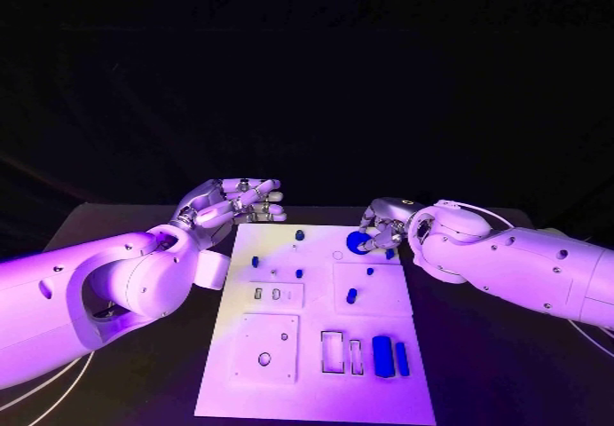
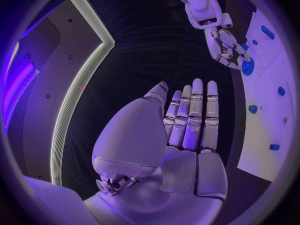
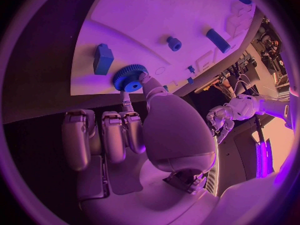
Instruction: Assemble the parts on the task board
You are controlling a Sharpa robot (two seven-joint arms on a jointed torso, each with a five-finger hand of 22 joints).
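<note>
The right hand (image 1: 384,229) covers part of the blue gear (image 1: 359,240) in the head view, so where its fingers meet the gear's far side cannot be told there. The task board (image 1: 320,390) runs off the picture's edge at 6 o'clock. The small blue parts (image 1: 300,235) toward 12 o'clock on the board are too small to tell apart. Both arms are cut off at the picture's side edges.

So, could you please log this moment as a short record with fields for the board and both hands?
board: white task board lying flat on the black table
right hand: right hand pinches the round blue toothed gear over the board's far right part
left hand: left hand holds nothing, off the board's far left corner
near right slots: empty, two blue blocks beside them
</note>
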